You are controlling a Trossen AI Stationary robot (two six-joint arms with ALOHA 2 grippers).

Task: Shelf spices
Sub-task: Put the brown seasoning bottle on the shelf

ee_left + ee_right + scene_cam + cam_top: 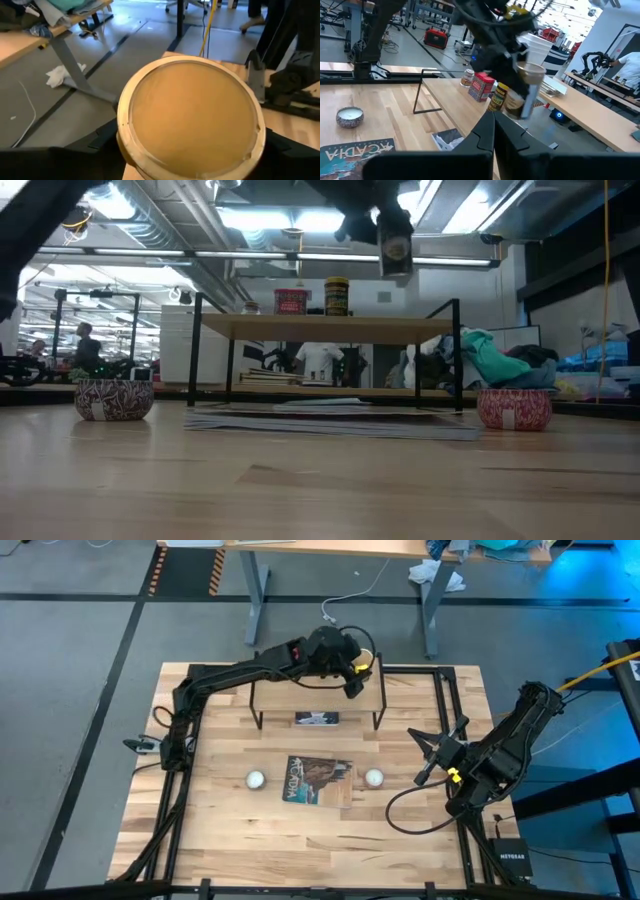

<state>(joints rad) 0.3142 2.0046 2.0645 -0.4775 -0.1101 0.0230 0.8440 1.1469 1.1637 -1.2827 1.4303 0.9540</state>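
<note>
Here, the wide tan jar with its pale round lid (192,117) is hanging in the air above the right end of the low light-wood shelf on thin black legs (330,328), clenched between the fingers of the left gripper (352,683). On the shelf board the red square tin (290,301), the yellow dark-lidded jar (336,296) and, beyond the tin, the tiny brownish jar (467,78) are standing close together. Under the shelf a small flat card (317,719) is lying on the wooden desk (220,830). Nearer the front, a flat dark picture book (319,780) is lying between two white candles (255,780). The right gripper (430,756) is waiting beside the right candle, fingers closed.
</note>
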